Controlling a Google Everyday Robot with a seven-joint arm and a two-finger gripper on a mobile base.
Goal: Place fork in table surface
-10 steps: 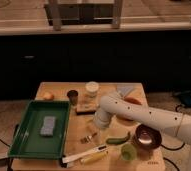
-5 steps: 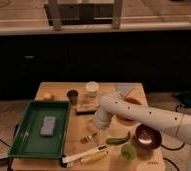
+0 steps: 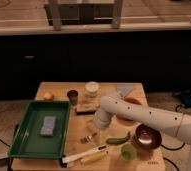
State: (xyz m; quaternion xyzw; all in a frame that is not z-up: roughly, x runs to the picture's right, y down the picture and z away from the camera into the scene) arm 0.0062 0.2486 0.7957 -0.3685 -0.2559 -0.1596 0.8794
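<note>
The fork [image 3: 89,137] is a small tan utensil with a darker pronged end. It lies on the light wooden table surface [image 3: 74,141], between the green tray and the green pepper [image 3: 118,139]. My gripper [image 3: 95,125] is at the end of the white arm [image 3: 139,114], which reaches in from the right. It hangs just behind and above the fork. I cannot tell whether it touches the fork.
A green tray [image 3: 25,145] with a grey block [image 3: 48,126] is at left. A white-and-black utensil [image 3: 83,155] and a yellow oblong item [image 3: 95,159] lie near the front edge. A green cup [image 3: 128,151], dark bowl [image 3: 147,136], white cup [image 3: 92,88], small dark cup [image 3: 72,95] and wooden block [image 3: 86,106] stand around.
</note>
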